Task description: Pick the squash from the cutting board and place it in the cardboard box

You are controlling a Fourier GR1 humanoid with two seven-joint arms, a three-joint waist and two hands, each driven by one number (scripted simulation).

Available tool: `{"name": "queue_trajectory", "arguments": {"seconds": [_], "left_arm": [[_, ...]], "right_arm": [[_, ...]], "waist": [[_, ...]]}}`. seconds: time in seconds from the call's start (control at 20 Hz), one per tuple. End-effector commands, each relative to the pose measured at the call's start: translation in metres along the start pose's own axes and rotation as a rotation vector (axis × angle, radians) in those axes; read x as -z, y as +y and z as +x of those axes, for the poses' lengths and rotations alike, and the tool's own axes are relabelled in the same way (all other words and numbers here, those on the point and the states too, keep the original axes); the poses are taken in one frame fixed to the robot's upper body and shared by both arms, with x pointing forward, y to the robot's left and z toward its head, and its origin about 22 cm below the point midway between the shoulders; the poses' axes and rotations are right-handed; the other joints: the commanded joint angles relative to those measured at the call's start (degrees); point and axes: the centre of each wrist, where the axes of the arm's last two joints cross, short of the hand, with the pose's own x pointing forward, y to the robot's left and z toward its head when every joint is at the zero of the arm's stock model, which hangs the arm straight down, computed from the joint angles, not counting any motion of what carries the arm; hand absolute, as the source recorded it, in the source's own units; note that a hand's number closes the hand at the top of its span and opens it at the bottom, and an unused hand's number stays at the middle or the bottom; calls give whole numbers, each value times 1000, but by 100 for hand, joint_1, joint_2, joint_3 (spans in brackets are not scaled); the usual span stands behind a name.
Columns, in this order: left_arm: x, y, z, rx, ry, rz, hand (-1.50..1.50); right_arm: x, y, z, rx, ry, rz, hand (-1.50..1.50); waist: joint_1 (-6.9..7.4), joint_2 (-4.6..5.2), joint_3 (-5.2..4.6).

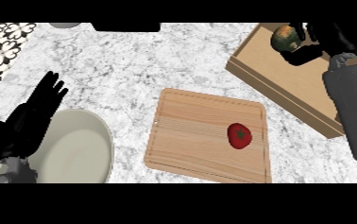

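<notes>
Nearest us, at the surface's [140, 67] near left corner, the left robot hand [35, 109] rests open with straight fingers at the left rim of a pale plate [77, 147]. At the far right corner we see the right robot hand [317, 41] curled round the squash [282, 37], holding it over the open cardboard box [279, 81]. We cannot tell whether it touches the box floor. Between plate and box lies the wooden cutting board [195, 133], carrying a red tomato [239, 135] near its right edge. The squash looks rounded, mottled dark green and orange, and is partly hidden by the fingers.
</notes>
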Motion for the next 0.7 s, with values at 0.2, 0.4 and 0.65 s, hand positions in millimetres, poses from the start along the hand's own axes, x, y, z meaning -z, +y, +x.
{"name": "queue_trajectory", "arguments": {"seconds": [0.2, 0.4, 0.65], "left_arm": [[-2, -1, 6, 4, 7, -11, 0], [-1, -3, -3, -8, -10, -13, 0], [9, -9, 0, 11, 2, 8, 0]], "right_arm": [[-4, 47, -56, 46, 219, 208, -150], [-12, 77, -69, 60, 126, 268, -150], [-2, 42, -73, 245, 43, 107, -150]], "waist": [[37, 8, 4], [32, 15, 4], [-50, 1, 5]]}}
